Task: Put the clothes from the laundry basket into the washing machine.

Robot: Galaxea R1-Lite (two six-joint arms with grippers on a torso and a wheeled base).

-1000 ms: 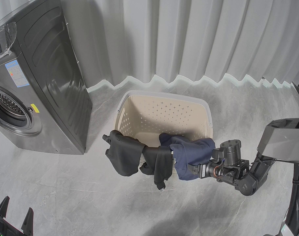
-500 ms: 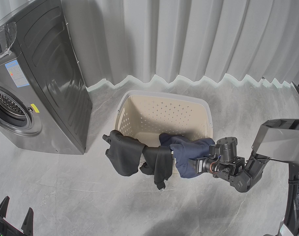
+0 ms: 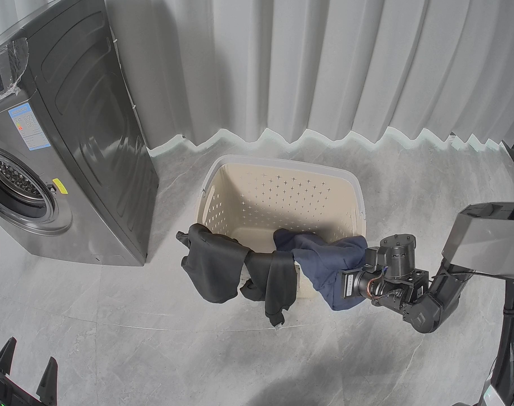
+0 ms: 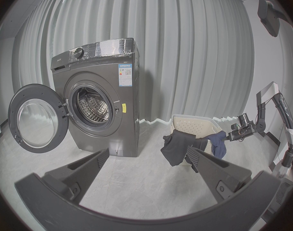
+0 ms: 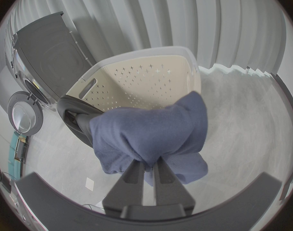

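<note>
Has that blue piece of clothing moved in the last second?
Yes. The blue garment has had its hanging end swing toward the robot's right, away from the black garment, uncovering part of the laundry basket near wall.

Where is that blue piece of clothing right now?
In the head view the blue garment hangs over the near right rim of the laundry basket, pinched by the right gripper, with a black garment draped to its left.
</note>
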